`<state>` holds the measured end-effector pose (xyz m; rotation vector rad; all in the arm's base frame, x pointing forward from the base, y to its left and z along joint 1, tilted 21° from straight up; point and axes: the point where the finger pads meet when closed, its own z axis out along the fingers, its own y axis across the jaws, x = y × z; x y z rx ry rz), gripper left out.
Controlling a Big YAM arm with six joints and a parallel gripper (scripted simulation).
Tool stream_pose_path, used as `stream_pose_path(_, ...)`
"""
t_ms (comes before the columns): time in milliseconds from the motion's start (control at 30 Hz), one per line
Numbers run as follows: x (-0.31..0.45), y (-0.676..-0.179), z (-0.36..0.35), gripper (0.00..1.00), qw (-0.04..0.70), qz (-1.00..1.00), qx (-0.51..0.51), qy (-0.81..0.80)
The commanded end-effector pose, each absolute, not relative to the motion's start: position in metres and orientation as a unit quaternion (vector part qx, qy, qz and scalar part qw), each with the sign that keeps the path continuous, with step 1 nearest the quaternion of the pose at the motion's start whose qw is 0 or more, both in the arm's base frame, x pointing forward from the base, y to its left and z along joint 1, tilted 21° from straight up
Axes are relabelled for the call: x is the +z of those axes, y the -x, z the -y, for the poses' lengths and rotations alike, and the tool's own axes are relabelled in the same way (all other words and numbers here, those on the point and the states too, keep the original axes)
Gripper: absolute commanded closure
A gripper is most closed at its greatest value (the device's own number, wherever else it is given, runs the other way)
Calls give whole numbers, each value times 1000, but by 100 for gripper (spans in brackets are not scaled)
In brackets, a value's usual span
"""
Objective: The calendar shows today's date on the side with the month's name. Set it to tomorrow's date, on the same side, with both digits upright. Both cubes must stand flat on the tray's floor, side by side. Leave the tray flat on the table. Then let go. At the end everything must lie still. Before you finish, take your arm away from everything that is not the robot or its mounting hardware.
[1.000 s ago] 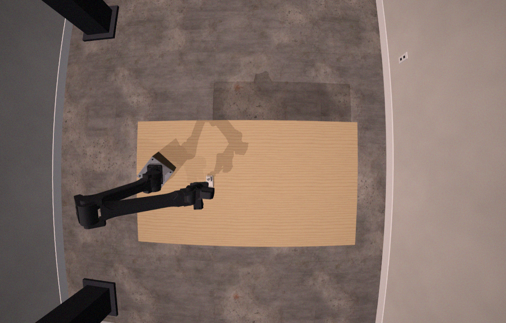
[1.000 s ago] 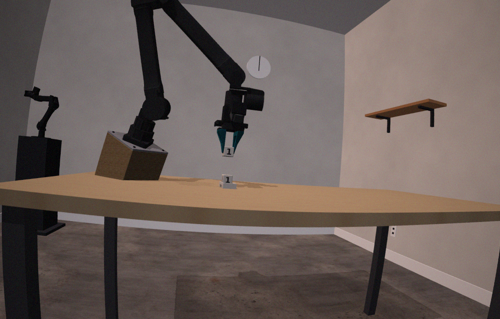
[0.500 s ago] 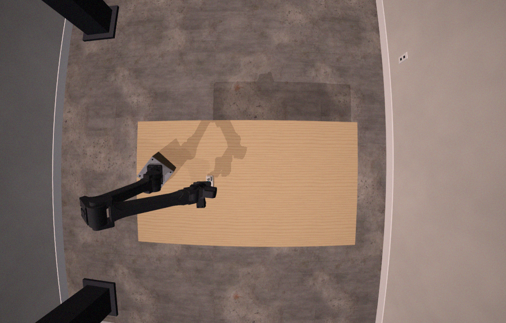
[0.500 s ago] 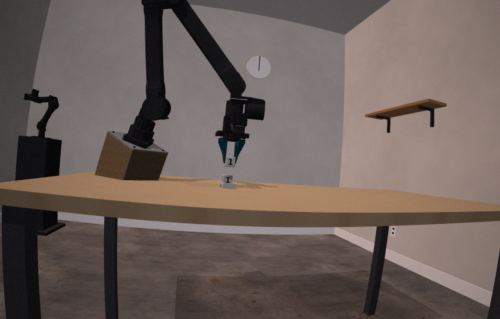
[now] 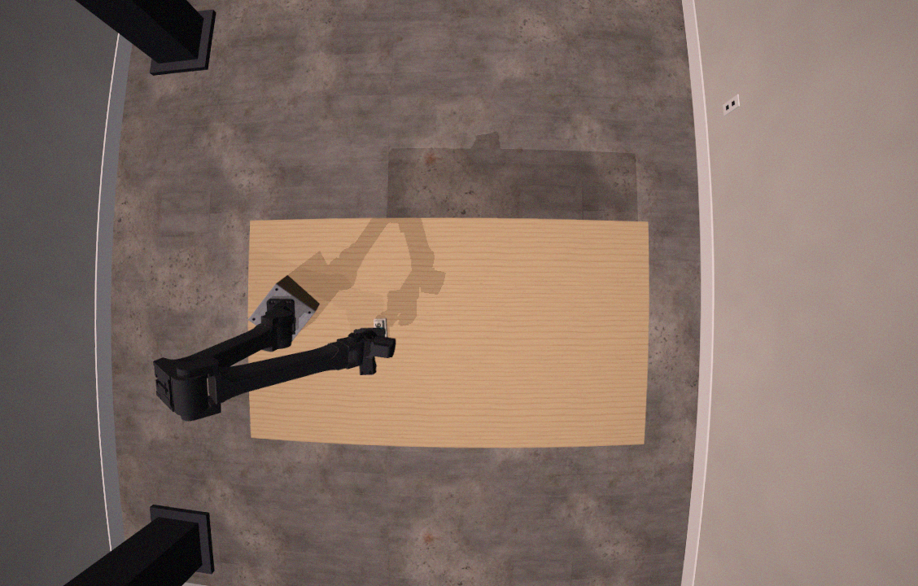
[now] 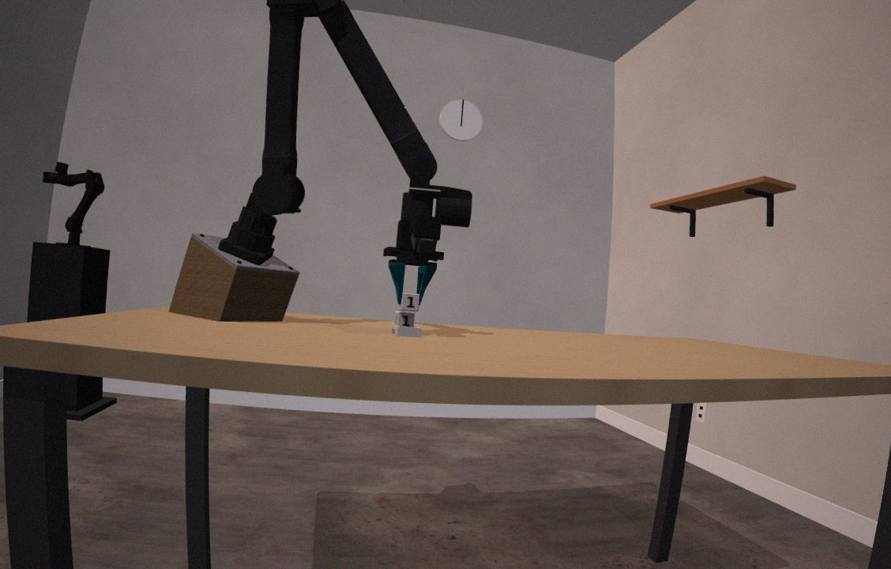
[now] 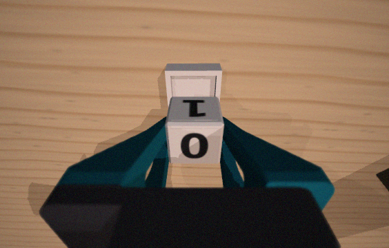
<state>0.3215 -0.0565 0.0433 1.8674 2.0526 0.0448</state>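
While a wooden table (image 6: pixel 576 360) takes up most of the exterior view, a black arm (image 6: pixel 371 77) is seen rising from a tilted wooden base block (image 6: pixel 223 290) near the table's left end and folding down over the tabletop. A wall shelf (image 6: pixel 721 192) and a round clock (image 6: pixel 460 118) are mounted on the walls behind. At the arm's end, the gripper (image 6: pixel 407 297) is pointed straight down, and its teal fingers are clamped on the sides of a white cube (image 7: pixel 195 132). On that held cube, a 0 is shown toward the wrist camera and a 1 on the adjoining face. Below it, a white tray (image 7: pixel 193 73) is seen lying flat on the table, with its far compartment open to view. From the exterior view, a second cube (image 6: pixel 404 322) showing a 1 is seen in the tray, directly under the held cube; whether the two are touching cannot be told.
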Motion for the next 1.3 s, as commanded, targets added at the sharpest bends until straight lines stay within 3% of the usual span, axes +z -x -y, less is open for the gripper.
stream_pose_path(0, 53, -329, 59, 73, 198, -727, 26, -657)
stream_pose_path(1267, 51, -327, 59, 73, 193, -728, 22, -657)
